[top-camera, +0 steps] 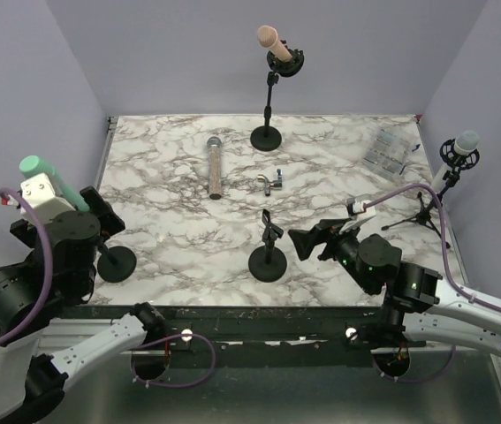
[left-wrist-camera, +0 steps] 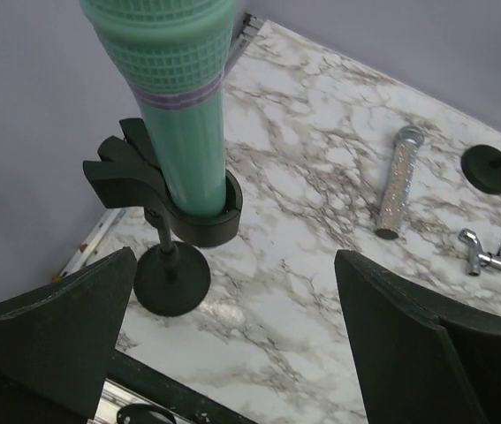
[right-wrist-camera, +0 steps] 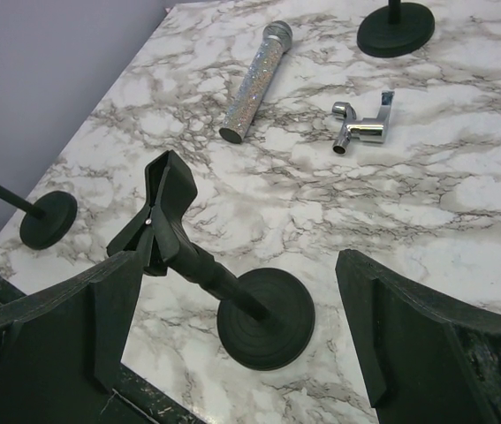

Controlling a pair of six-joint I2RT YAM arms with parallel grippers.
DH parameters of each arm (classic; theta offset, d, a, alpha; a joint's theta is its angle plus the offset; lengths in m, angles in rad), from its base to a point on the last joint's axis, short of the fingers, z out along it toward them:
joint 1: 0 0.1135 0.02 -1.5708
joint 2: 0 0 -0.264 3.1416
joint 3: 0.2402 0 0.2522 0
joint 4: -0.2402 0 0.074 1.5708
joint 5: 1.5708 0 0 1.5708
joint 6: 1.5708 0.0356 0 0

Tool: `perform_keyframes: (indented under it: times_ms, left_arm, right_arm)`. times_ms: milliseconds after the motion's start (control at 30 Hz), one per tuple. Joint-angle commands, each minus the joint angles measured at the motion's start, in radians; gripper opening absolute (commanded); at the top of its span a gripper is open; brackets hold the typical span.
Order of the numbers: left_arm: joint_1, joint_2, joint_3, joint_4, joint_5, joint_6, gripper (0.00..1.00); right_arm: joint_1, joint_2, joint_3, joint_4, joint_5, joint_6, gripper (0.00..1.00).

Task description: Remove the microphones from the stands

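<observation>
A green microphone [top-camera: 42, 170] stands upright in the clip of a black stand [top-camera: 116, 263] at the table's left edge. In the left wrist view the microphone [left-wrist-camera: 182, 115] sits in the clip [left-wrist-camera: 157, 190] above the round base [left-wrist-camera: 172, 278]. My left gripper [top-camera: 102, 212] is open and empty, just beside and above the clip, its fingers [left-wrist-camera: 64, 327] apart from the stand. My right gripper [top-camera: 307, 240] is open and empty, facing an empty black stand [top-camera: 268, 256] at the front centre. In the right wrist view that stand [right-wrist-camera: 266, 318] lies between the fingers [right-wrist-camera: 391, 327], untouched.
A pink microphone [top-camera: 269, 40] is on a tall stand [top-camera: 266, 137] at the back. A white microphone [top-camera: 462, 146] is on a tripod at the right edge. A glittery silver microphone [top-camera: 215, 166] and a metal fitting [top-camera: 274, 183] lie mid-table. A plastic bag [top-camera: 385, 150] lies back right.
</observation>
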Motion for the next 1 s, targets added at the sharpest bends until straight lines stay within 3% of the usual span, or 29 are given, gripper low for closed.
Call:
perform_keyframes:
  times_ms: [0, 133, 233, 300, 533, 867, 967]
  left_arm:
    - [0.051, 0.008, -0.074, 0.248, -0.164, 0.233, 0.97]
    - [0.209, 0.001, -0.153, 0.448, -0.069, 0.385, 0.94]
    - [0.363, 0.025, -0.183, 0.488, 0.080, 0.390, 0.93]
    - [0.406, 0.047, -0.197, 0.504, 0.109, 0.391, 0.92]
    - [0.496, 0.038, -0.274, 0.622, 0.120, 0.383, 0.74]
    - [0.570, 0.013, -0.368, 0.713, 0.140, 0.412, 0.71]
    - [0.593, 0.010, -0.385, 0.736, 0.182, 0.422, 0.58]
  right_arm:
    - [0.001, 0.008, -0.008, -0.002, 0.000, 0.006, 1.00]
    - [0.000, 0.024, -0.002, 0.005, -0.003, 0.008, 1.00]
    - [0.001, 0.038, 0.006, 0.007, -0.008, 0.006, 1.00]
    - [0.001, 0.047, 0.005, 0.007, -0.006, 0.007, 1.00]
    - [0.000, 0.070, 0.013, -0.002, 0.002, 0.009, 1.00]
    - [0.001, 0.062, 0.008, -0.005, 0.011, 0.007, 1.00]
    - [0.001, 0.065, 0.014, -0.008, 0.005, 0.009, 1.00]
